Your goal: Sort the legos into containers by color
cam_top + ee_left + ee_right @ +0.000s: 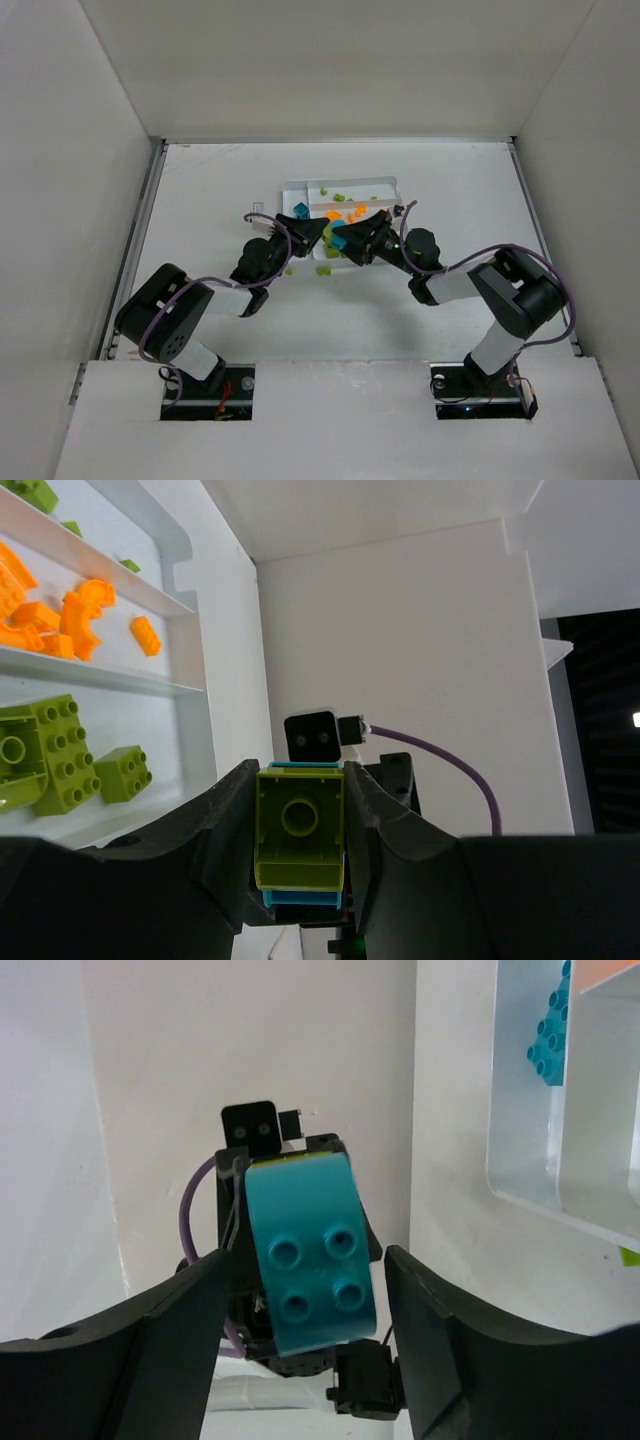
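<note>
Tips of both arms are seen from above at the near edge of the white tray (385,183), where the left gripper (320,232) and the right gripper (350,240) are brought nose to nose around a small teal-and-lime stack (339,243). From the left wrist, the lime brick (300,830) is shown clamped between the left fingers (220,825), with a teal edge visible above and below it. Orange legos (60,620) and lime bricks (60,750) are seen in neighbouring compartments toward the upper left. From the right wrist, the teal brick (310,1260) is seen studs-on between the right fingers (130,1350), which are spread with a gap at each side, so nothing is gripped there. The stack's axis is judged to run from one gripper to the other, with the teal half turned toward the right arm. A squeeze there would probably be needed before the halves could be pulled apart.
</note>
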